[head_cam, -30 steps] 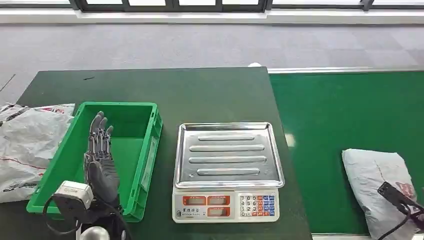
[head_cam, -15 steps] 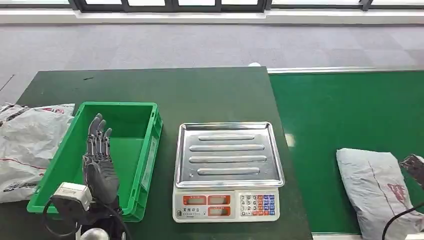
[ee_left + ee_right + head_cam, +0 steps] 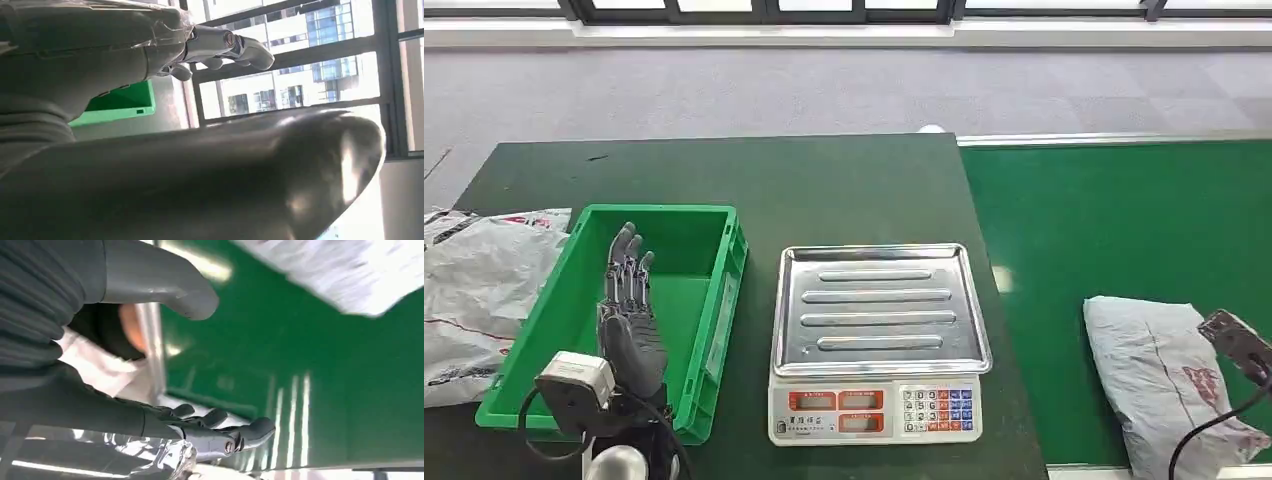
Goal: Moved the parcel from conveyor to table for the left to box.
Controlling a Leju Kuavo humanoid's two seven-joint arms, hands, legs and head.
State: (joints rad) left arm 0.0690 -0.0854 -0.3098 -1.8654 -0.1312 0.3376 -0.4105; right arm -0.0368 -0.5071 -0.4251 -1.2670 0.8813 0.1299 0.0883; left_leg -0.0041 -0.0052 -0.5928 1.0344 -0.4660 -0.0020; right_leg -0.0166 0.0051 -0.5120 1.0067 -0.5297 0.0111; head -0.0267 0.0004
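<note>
step: reach, parcel not yet grasped | parcel [image 3: 1169,385] on conveyor [image 3: 1114,230], near front edge | right hand [image 3: 150,365] spread, empty | left hand [image 3: 629,310] spread over bin [image 3: 714,300] | next: close on parcel; carry to table [image 3: 824,190]

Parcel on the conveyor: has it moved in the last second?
Yes. The parcel has shifted left along the conveyor, toward the scale, which has stayed put.
</note>
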